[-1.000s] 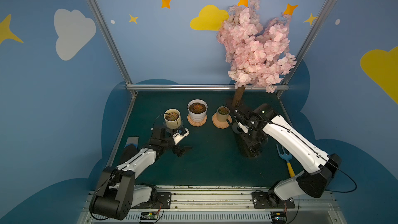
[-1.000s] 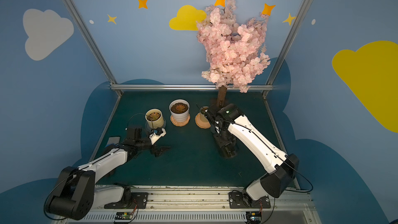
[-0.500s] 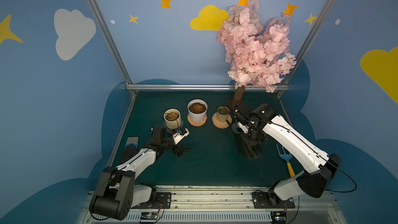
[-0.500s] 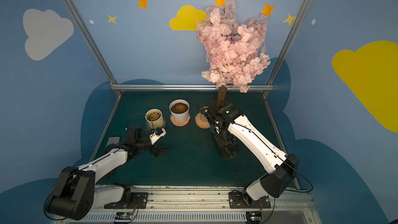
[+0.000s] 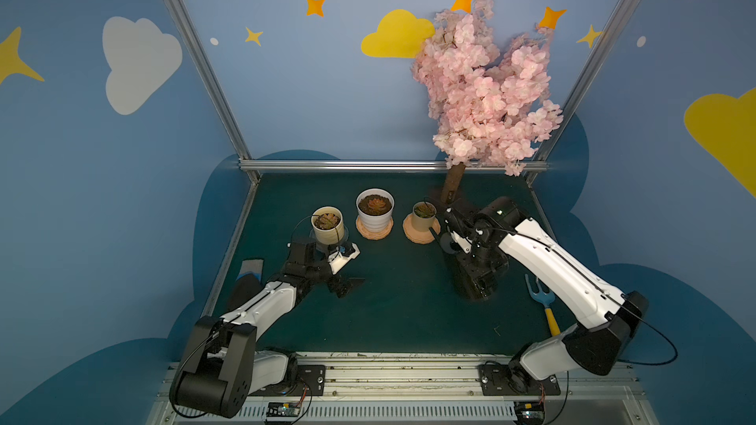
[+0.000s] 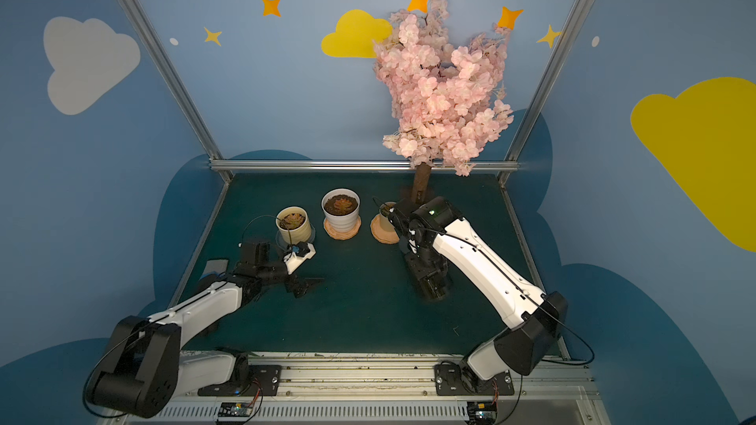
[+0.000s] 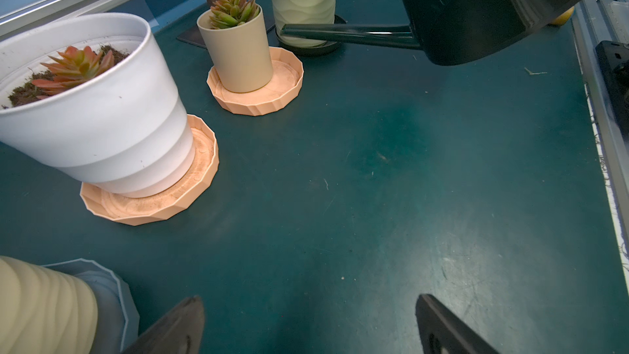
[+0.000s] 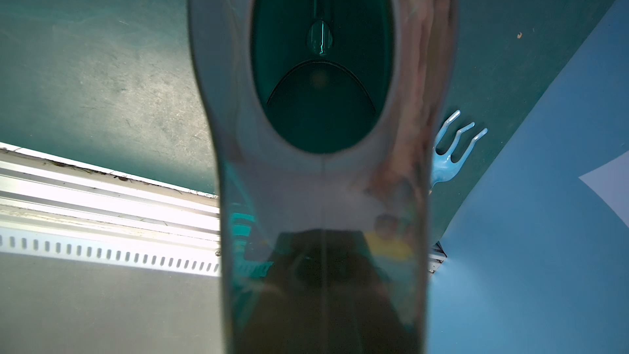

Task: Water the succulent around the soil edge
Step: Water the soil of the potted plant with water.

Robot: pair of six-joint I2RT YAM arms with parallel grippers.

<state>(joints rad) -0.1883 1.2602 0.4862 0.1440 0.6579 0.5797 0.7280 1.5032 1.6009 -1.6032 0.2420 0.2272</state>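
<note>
Still unmoved since before: watering can (image 7: 476,11) in right pincer (image 5: 476,253).

Left hand (image 5: 345,284) open, low; right hand (image 5: 474,253) clamped.

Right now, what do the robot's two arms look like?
Both the left arm and the right arm have smooth white shells, chunky black joints and a thin black cable running along them. The left end effector has two dark, pointed fingers beside a small white block. A tiny green light glows near the right arm's wrist.
</note>
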